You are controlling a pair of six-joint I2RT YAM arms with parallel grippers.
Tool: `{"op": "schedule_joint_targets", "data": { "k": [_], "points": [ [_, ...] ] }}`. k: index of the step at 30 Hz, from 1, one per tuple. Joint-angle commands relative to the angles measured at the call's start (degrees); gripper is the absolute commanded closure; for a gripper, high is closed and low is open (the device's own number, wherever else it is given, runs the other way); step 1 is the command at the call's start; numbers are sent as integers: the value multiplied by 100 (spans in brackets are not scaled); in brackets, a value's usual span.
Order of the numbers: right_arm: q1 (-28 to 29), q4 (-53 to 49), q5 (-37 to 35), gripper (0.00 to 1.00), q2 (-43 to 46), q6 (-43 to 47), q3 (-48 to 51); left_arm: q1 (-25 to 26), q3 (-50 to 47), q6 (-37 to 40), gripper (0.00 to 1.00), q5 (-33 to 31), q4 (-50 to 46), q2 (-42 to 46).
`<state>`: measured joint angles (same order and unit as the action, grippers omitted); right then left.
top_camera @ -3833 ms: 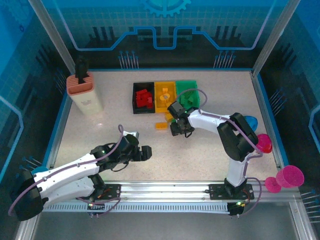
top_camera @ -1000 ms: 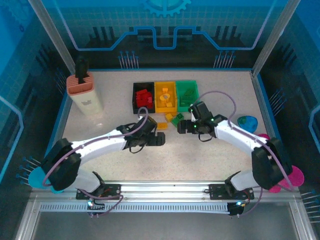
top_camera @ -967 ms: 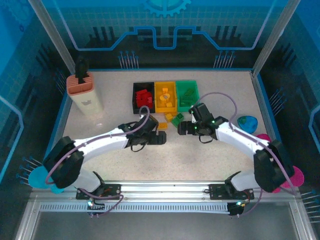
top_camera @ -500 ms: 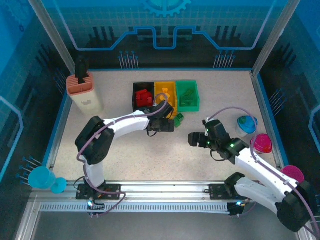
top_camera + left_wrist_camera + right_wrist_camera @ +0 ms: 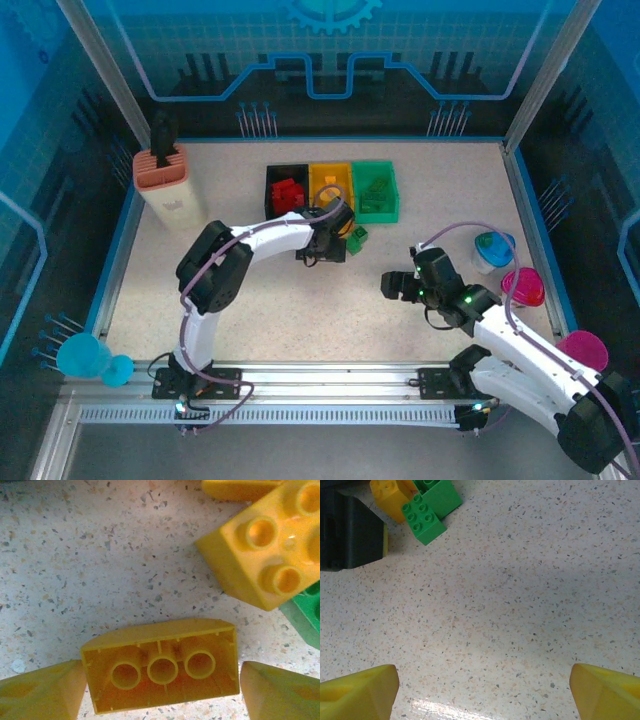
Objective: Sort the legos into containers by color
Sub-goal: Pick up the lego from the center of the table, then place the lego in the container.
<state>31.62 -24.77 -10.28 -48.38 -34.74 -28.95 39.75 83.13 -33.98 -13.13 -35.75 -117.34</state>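
- No readable words, numbers or brand names anywhere in my cameras, honestly.
- Closest thing to a sign: a gear emblem (image 5: 331, 12) printed on the back wall (image 5: 200, 60).

Cool blue overhead light; soft shadows; faint glare on table (image 5: 435, 707).

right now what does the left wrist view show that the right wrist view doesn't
Left wrist: an upside-down yellow plastic brick with three hollow tubes between the fingertips of the left gripper, a studded yellow brick beside it. Right wrist: bare tabletop in the open right gripper, a whole green six-stud brick ahead. Both: speckled tabletop, yellow fingertips at the bottom corners, some green brick.
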Motion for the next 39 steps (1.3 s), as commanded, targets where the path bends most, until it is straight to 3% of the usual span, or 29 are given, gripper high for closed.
{"op": "schedule_joint_targets", "data": {
  "k": [1,10,21,34,37,39],
  "points": [
    [42,103,-72,11,-5,-33,73,-25,158,109,27,-59,-220,-164],
    [41,96,-57,11,77,-129,177,-26,204,246,50,-515,-331,188],
    [55,78,42,12,167,-302,223,-178,824,632,50,-559,-356,918],
    [125,-298,-9,12,504,-323,243,-832,3147,1077,49,-149,-878,-516],
    [127,-369,-15,12,541,-301,212,-890,3464,1080,40,-123,-975,-674],
    [134,-396,-8,12,532,-297,188,-885,3538,1116,16,-42,-930,-603]
  ]
}}
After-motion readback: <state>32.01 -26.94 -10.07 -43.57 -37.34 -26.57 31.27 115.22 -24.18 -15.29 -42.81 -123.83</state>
